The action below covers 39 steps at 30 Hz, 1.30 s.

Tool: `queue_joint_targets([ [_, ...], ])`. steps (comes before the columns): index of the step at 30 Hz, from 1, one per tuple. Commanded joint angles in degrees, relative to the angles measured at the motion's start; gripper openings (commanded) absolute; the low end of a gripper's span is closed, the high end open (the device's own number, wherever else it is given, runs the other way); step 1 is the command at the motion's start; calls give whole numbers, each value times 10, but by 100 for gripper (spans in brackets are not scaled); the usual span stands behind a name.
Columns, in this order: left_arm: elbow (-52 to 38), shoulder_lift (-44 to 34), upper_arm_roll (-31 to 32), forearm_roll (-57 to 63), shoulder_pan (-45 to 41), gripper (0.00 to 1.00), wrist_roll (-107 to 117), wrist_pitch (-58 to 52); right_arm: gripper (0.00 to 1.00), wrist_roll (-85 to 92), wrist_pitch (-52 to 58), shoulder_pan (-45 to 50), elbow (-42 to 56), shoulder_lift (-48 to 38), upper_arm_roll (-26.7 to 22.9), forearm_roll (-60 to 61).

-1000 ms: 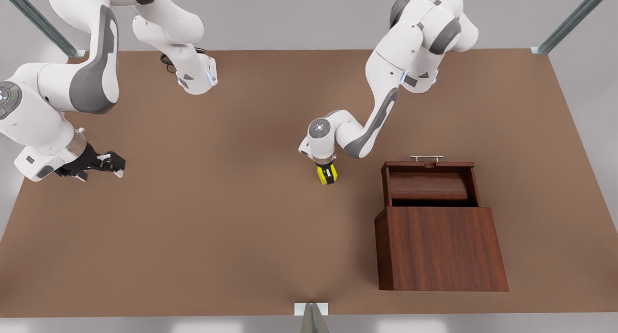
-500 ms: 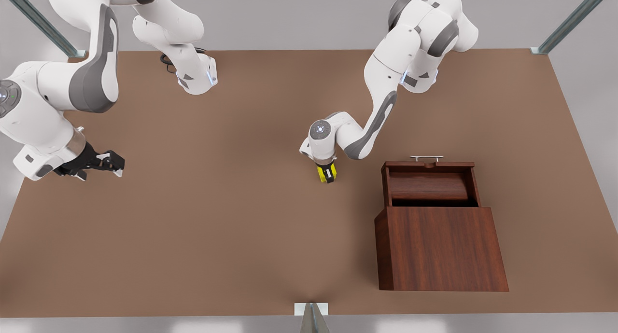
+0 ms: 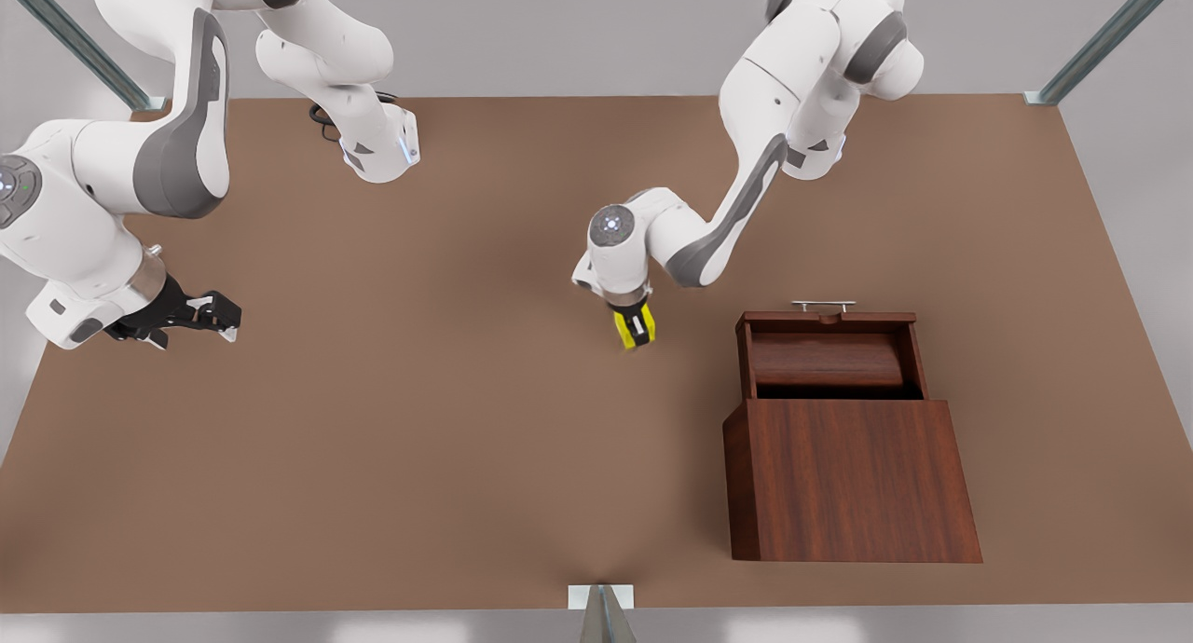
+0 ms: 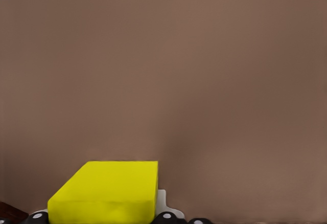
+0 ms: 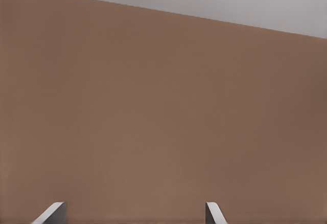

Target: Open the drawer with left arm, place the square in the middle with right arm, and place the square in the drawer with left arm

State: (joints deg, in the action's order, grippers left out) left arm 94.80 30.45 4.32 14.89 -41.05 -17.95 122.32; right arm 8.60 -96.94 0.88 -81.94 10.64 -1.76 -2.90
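Fingers of the left tool (image 3: 635, 331) clamp the yellow square (image 3: 634, 327) above the brown bench (image 3: 419, 419), near the middle and just beside the pulled-out drawer (image 3: 829, 354) of the wooden cabinet (image 3: 853, 480). The right tool (image 3: 210, 317) waits at the front view's left, fingers spread and empty.

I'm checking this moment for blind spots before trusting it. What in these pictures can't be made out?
- Whether the square has left the table: the front view looks down on it, and the left gripper covers part of it.
- The drawer floor nearest the cabinet: dark shadow, front view.
- The left gripper's fingers in the left wrist view: the square and the picture's edge hide them.
- The right gripper waits, open.
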Motion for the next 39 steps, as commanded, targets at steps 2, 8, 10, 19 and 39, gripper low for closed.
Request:
queue_joint_targets([
  [2, 0, -24, -1, -31, 1, 74, -5, -25, 100, 0, 0, 0, 0, 0, 0, 0],
  [8, 46, -129, -101, -120, 5, 75, -229, -103, 100, 0, 0, 0, -1, 0, 0, 0],
  [10, 79, -159, -147, -125, 5, 75, -315, -103, 100, 0, 0, 0, 0, 0, 0, 0],
  [19, 95, -177, -319, -154, 5, 75, -627, -121, 100, 0, 0, -1, 0, 0, 0, 0],
  [39, -69, -116, -355, -232, 14, 100, -42, -224, 100, 0, 0, -1, 0, 0, 0, 0],
])
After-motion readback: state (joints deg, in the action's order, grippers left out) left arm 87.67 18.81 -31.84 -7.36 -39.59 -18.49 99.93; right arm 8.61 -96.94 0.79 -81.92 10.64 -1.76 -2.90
